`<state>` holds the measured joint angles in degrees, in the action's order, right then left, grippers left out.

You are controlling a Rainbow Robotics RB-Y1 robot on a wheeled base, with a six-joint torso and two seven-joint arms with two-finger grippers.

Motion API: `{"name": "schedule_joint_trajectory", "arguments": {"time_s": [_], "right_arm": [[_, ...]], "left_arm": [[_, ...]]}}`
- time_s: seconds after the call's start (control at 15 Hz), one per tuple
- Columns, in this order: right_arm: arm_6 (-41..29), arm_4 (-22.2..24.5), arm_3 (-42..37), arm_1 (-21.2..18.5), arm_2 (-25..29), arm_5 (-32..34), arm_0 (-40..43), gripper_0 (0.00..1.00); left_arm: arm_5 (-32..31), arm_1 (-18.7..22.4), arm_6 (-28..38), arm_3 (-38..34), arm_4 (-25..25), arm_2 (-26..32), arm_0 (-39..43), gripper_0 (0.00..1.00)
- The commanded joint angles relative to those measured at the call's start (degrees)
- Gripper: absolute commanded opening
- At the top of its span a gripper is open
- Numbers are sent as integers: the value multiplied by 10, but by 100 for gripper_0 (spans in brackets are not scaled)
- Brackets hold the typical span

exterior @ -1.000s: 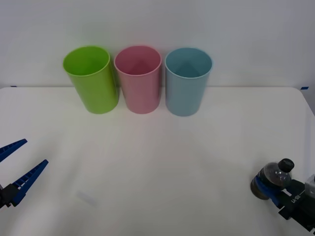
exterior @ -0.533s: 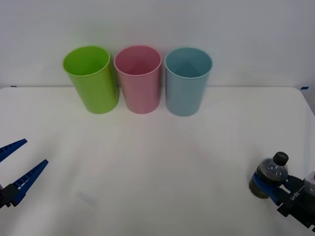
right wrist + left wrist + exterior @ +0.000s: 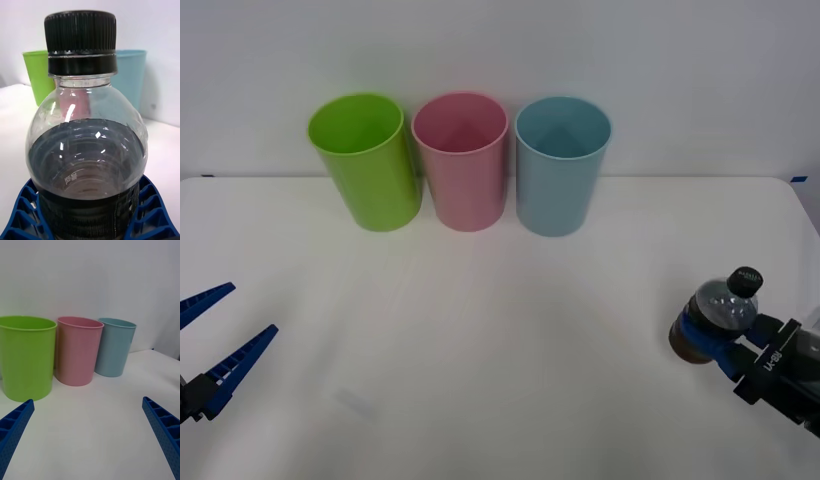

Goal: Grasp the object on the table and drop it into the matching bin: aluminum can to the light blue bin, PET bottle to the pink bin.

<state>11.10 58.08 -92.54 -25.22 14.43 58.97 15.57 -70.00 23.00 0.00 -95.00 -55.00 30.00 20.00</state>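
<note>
I see my left gripper [image 3: 212,345] spread wide, holding nothing, raised at the table's [image 3: 500,330] left edge. Far right, my right gripper [image 3: 708,338] clamps the bottle [image 3: 710,318] upright, well short of the pink bin [image 3: 461,160].

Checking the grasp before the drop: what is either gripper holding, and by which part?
The right gripper holds the small clear plastic bottle with dark contents around its lower body; the left gripper is open, holding nothing.
</note>
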Motion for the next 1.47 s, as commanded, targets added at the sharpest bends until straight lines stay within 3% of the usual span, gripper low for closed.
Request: {"name": "schedule_joint_trajectory", "arguments": {"time_s": [0.07,0.53,1.0,1.47], "right_arm": [[-64,0,-47,-9,-1,11,1,0],[-223,1,-156,-23,-17,-12,-36,0],[-273,6,-207,-63,-117,-195,-114,0],[-394,83,-197,-68,-201,-304,-230,0]], "left_arm": [[0,0,0,0,0,0,0,100],[0,0,0,0,0,0,0,100],[0,0,0,0,0,0,0,100],[0,0,0,0,0,0,0,100]]}}
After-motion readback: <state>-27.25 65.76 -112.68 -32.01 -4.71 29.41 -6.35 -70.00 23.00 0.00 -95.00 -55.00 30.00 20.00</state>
